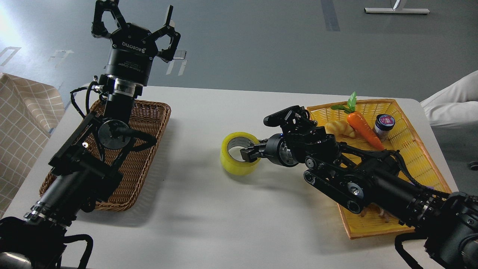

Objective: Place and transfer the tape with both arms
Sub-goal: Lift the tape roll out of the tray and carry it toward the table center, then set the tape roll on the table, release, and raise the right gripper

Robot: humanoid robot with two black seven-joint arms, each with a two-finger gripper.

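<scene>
The tape (235, 163), a yellow roll with a grey-white core, sits at the middle of the white table (209, 209). My right gripper (251, 154) is shut on the roll's right wall, one finger inside the core and one outside. The roll looks down on the table surface or just above it. My left gripper (139, 18) is open and empty, raised high above the back of the brown wicker basket (149, 149) at the left, fingers pointing up and away.
A yellow tray (407, 149) at the right holds a toy carrot (362, 127), a small jar (384, 125) and a pale yellow toy (339, 129); my right arm covers its front part. A checked cloth (22, 123) lies at the far left.
</scene>
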